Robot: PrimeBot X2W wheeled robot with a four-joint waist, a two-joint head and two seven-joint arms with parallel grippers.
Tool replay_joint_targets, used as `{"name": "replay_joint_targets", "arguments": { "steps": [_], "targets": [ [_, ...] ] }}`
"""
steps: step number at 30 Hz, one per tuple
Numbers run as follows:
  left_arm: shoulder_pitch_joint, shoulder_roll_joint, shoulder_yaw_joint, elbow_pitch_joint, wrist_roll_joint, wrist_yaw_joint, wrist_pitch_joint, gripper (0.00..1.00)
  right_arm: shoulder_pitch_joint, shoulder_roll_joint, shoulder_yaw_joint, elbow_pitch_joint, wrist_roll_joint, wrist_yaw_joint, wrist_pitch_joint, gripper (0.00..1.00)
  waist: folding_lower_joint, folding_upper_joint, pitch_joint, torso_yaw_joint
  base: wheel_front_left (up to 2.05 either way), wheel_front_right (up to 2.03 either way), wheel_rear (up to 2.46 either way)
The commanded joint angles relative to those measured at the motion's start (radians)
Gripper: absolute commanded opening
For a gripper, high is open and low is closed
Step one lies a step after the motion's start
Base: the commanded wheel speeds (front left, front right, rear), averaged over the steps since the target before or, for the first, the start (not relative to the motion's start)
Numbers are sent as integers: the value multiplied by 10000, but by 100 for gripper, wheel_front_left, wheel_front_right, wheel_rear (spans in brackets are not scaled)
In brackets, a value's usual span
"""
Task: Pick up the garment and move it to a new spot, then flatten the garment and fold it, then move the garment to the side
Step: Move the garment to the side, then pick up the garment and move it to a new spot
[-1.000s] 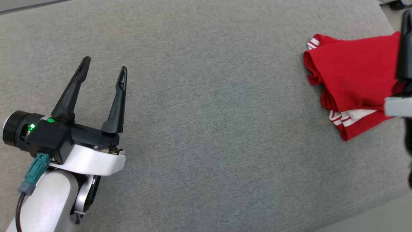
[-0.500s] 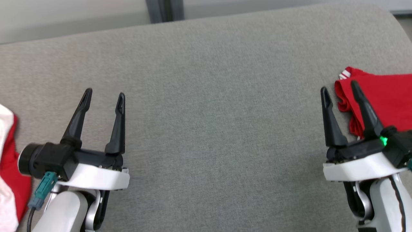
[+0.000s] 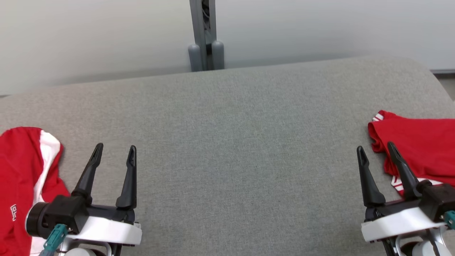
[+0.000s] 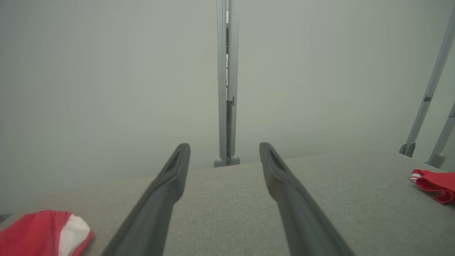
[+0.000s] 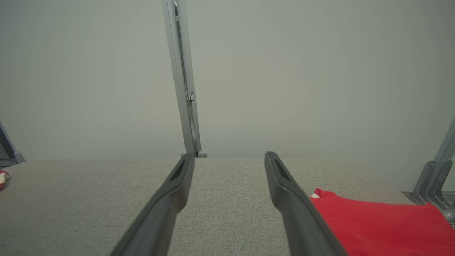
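A folded red garment (image 3: pixel 419 149) with white-striped trim lies at the right edge of the grey padded surface (image 3: pixel 231 142); it also shows in the left wrist view (image 4: pixel 433 181) and the right wrist view (image 5: pixel 373 224). My right gripper (image 3: pixel 375 146) stands open just left of it, its right finger over the cloth's near edge, nothing held. The right wrist view shows the same open jaws (image 5: pixel 230 154). My left gripper (image 3: pixel 115 147) is open and empty at the lower left, over bare surface (image 4: pixel 224 145).
A second garment (image 3: pixel 21 167), red with white panels, lies crumpled at the far left edge (image 4: pixel 35 233). A grey metal post (image 3: pixel 206 35) stands behind the surface against a pale wall. Slanted metal legs (image 5: pixel 432 185) stand off the right end.
The head camera has swung left and tilted up, bringing the wall, post and left garment into view. My right gripper, earlier over the folded garment, now hangs beside it at the lower right.
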Motion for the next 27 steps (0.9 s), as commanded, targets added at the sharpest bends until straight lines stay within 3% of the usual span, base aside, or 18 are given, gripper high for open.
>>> {"name": "replay_joint_targets", "arguments": {
  "steps": [1,14,27],
  "targets": [
    [126,36,36,-30,-69,57,-38,100,246,-11,-102,-160,-87,2,117,100,0,0,-259,134,0,0,0],
    [823,303,97,-16,-89,495,463,100,994,121,-382,-588,-148,2,570,100,0,0,-677,273,0,0,0],
    [712,336,50,-261,-127,646,617,100,976,166,-459,-713,-163,2,589,100,0,0,-582,365,0,0,0]
  ]
}}
